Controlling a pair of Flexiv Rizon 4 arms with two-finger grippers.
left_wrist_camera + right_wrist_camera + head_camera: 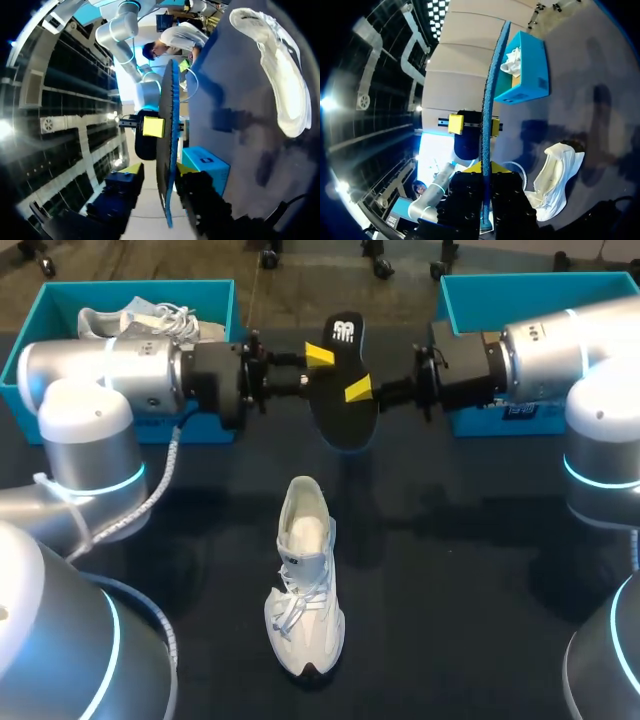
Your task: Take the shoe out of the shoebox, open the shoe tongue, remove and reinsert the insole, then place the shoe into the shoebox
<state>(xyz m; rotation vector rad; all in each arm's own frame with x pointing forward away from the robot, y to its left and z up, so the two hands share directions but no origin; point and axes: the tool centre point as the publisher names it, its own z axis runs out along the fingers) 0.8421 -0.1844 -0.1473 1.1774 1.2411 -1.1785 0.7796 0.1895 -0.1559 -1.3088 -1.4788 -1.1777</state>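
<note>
Items on hand, counted.

1. Insole (345, 400), one. Black on its upper face, blue on its underside, held in the air over the far middle of the counter (480, 570), between the two shoeboxes. It touches neither box nor the counter.

2. End effectors, two, meeting at the insole from opposite sides.
   - My right end effector (357, 390): fingers pressed against both faces of the insole, pinching it.
   - My left end effector (322, 357): fingers spread astride the insole's other edge. In the right wrist view one finger lies against the insole and the other stands off it with a visible gap, so it has no grip.

3. Shoes, two, both white.
   - Shoe (303, 580): upright on its sole on the counter, near me and below the insole, well apart from it. The toe points toward me, the laces are loose, and the mouth shows a pale inside.
   - Second shoe (135, 320): lying inside the left shoebox.

4. Shoeboxes, two, both teal and lidless, at the far edge of the counter.
   - Left shoebox (60, 310): behind my left arm.
   - Right shoebox (480, 295): behind my right arm.
</note>
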